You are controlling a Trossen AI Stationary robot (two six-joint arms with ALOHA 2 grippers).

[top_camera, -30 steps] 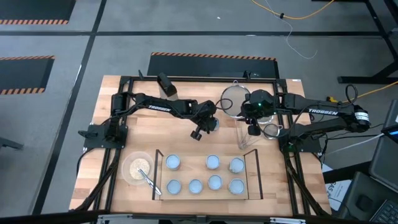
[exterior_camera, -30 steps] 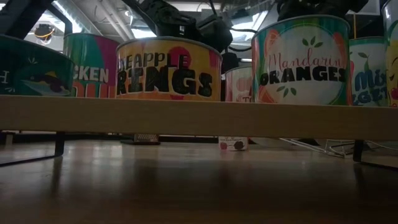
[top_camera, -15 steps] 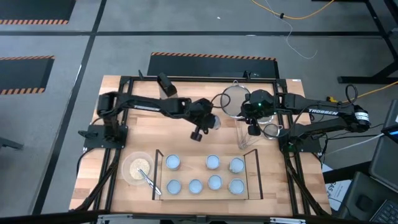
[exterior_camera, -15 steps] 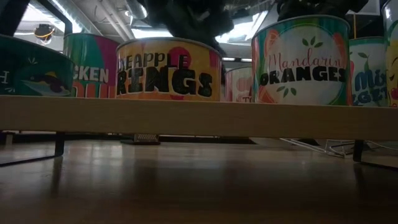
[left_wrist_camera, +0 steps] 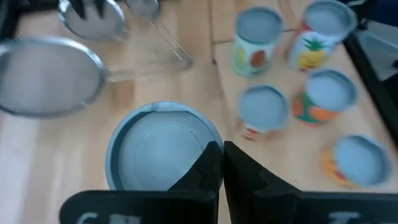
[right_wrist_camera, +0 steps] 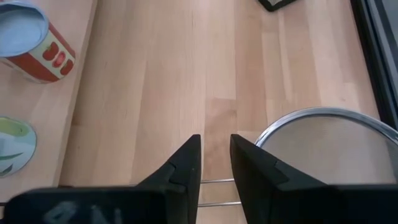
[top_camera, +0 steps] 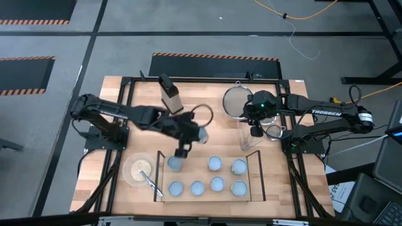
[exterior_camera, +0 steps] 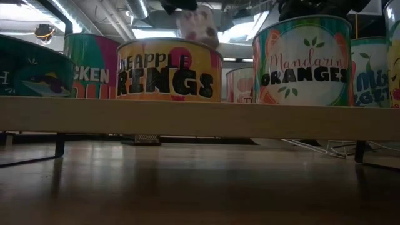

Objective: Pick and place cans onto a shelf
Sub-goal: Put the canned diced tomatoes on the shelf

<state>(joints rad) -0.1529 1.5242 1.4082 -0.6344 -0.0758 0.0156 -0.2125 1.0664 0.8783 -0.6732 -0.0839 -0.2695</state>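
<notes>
Left gripper (top_camera: 183, 150), fingers pressed together, holding a can, hovers left of centre over the back-left pale-topped round tin (top_camera: 174, 164) on the low light-wood shelf (top_camera: 251, 183), lower centre. Placing is under way; next: set the held can on the shelf.

Right gripper (top_camera: 255, 131) waits, part-spread, right of centre.

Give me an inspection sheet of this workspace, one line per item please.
Surface: wooden table, no spills seen.
Job's things: seven cans on the shelf; eighth can in the air.
Clutter: three strainers; bowl with utensil beside the shelf.
Grippers: left gripper shut on the eighth can's rim; right gripper open, by the strainers.
Cables: yellow cable on the floor.
Surroundings: hazard stripes on grey floor; no person seen.
</notes>
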